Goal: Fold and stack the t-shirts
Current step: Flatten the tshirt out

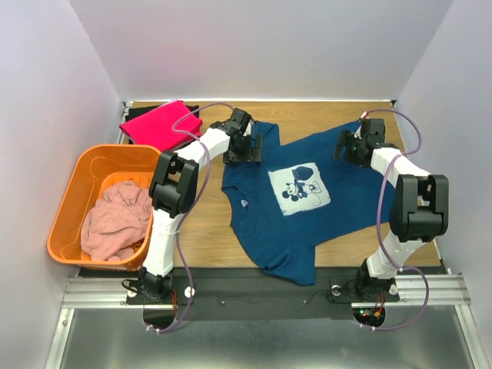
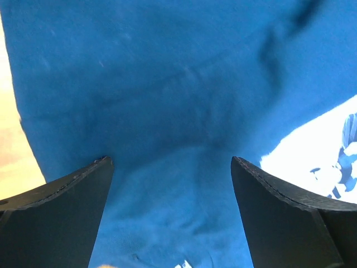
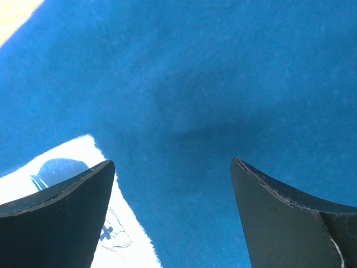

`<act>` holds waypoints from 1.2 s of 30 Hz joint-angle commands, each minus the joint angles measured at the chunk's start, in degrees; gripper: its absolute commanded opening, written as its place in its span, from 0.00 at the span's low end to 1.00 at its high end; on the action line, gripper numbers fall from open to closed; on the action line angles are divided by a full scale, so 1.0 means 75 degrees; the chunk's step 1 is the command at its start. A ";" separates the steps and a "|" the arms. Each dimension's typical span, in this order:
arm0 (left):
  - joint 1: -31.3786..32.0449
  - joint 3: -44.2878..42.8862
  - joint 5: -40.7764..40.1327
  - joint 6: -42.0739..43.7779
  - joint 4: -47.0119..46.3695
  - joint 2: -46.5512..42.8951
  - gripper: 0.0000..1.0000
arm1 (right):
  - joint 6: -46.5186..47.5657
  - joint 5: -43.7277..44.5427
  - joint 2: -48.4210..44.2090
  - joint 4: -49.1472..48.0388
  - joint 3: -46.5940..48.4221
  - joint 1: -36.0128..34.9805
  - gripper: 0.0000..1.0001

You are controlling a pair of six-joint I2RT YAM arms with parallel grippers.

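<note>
A navy blue t-shirt (image 1: 292,223) with a white cartoon-mouse print (image 1: 299,191) lies spread flat on the wooden table. My left gripper (image 1: 244,148) hovers open over its far left sleeve; in the left wrist view the blue cloth (image 2: 178,111) fills the picture between the wide-apart fingers (image 2: 61,212). My right gripper (image 1: 354,148) is open over the far side of the shirt's body, near the hem, with blue cloth (image 3: 223,84) and a corner of the print (image 3: 67,153) below it. A bright pink t-shirt (image 1: 160,124) lies folded at the far left on a black one (image 1: 129,138). A pale dusty-pink t-shirt (image 1: 117,219) is crumpled in the basket.
The orange plastic basket (image 1: 68,201) stands off the table's left edge. White walls close in at the back and both sides. Bare wood (image 1: 323,115) shows behind the blue shirt. The metal rail (image 1: 261,286) holding the arm bases runs along the near edge.
</note>
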State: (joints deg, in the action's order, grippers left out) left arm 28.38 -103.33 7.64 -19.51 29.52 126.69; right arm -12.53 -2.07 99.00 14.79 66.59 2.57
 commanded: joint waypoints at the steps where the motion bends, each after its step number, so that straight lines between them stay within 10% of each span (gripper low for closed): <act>1: -0.0267 -0.0332 0.0247 -0.0059 -0.0337 0.0438 0.98 | -0.0145 -0.0334 0.0194 0.0196 -0.0031 0.0021 0.90; 25: -0.1276 -0.4621 0.1420 -0.0388 -0.2410 0.2866 0.96 | -0.0755 -0.0616 0.0768 0.1216 0.0297 -0.0331 0.89; 36: -0.1171 -0.2082 0.0352 -0.0012 -0.2098 -0.0167 0.96 | -0.0439 -0.0194 0.0803 0.1251 0.0719 -0.0331 0.89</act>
State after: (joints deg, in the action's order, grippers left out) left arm 19.14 -123.39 13.15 -20.73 12.95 137.73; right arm -17.34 -5.61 103.98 24.05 69.78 0.34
